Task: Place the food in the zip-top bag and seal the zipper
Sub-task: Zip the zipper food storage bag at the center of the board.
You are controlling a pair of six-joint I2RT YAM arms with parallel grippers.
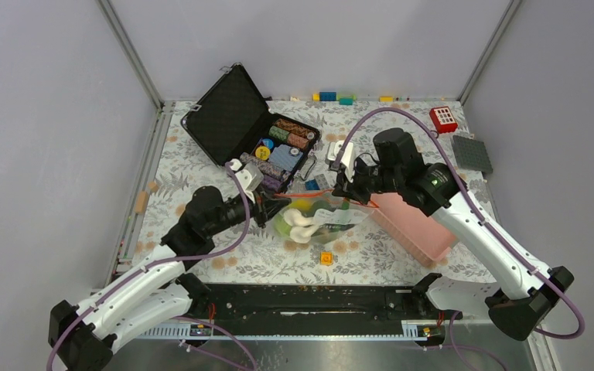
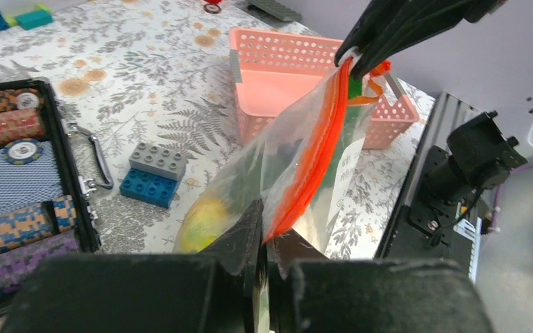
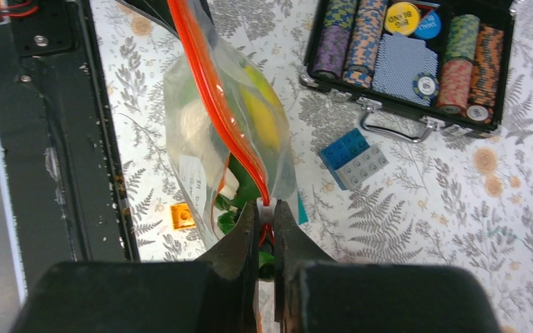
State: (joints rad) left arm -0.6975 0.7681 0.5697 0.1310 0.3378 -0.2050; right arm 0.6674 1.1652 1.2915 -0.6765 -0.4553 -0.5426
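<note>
The zip-top bag hangs stretched between both grippers above the table. Inside it lie the food pieces: white mushroom-like pieces, a yellow piece and green pieces. My left gripper is shut on the left end of the bag's mouth, where the orange-red zipper starts. My right gripper is shut on the small white slider part-way along the zipper. In the left wrist view the strip runs up to the right gripper's fingers.
A pink basket stands just right of the bag. An open black case of poker chips lies behind. A grey-and-blue brick stack and a small orange brick sit near the bag. A red block and grey plate are far right.
</note>
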